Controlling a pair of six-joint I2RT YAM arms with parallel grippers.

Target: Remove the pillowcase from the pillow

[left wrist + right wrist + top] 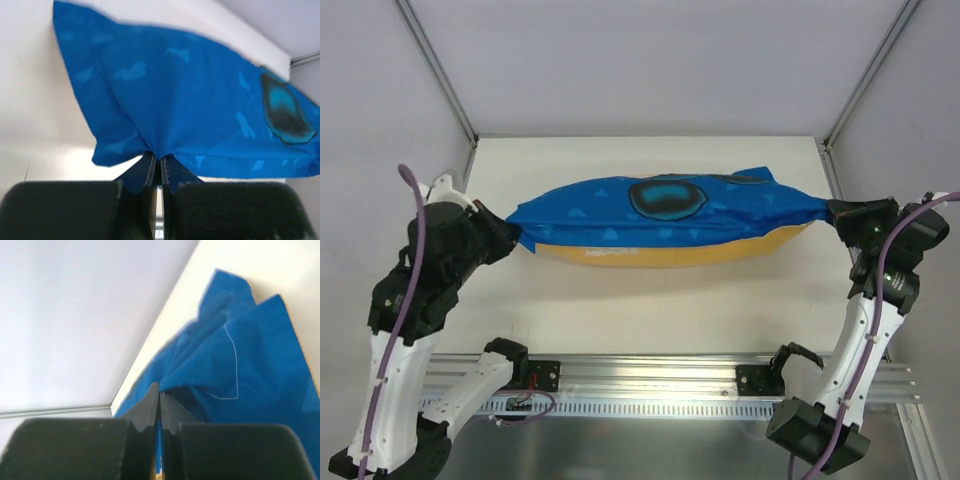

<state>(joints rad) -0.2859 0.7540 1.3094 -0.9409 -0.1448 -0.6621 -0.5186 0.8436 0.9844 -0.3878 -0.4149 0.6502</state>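
Observation:
The pillowcase [660, 215], bright blue on top with a dark Mickey face patch and orange-yellow underneath, hangs stretched between the two arms above the white table [620, 310]. It is flat, and no white pillow shows; the pillow is out of view. My left gripper [520, 238] is shut on the pillowcase's left corner; the left wrist view shows blue fabric [190, 100] pinched between the fingertips [161, 167]. My right gripper [835, 212] is shut on the right corner; the right wrist view shows blue cloth [240, 370] clamped at the tips [160, 397].
White walls with metal frame posts [435, 65] enclose the table at back and sides. An aluminium rail [650, 375] with the arm bases runs along the near edge.

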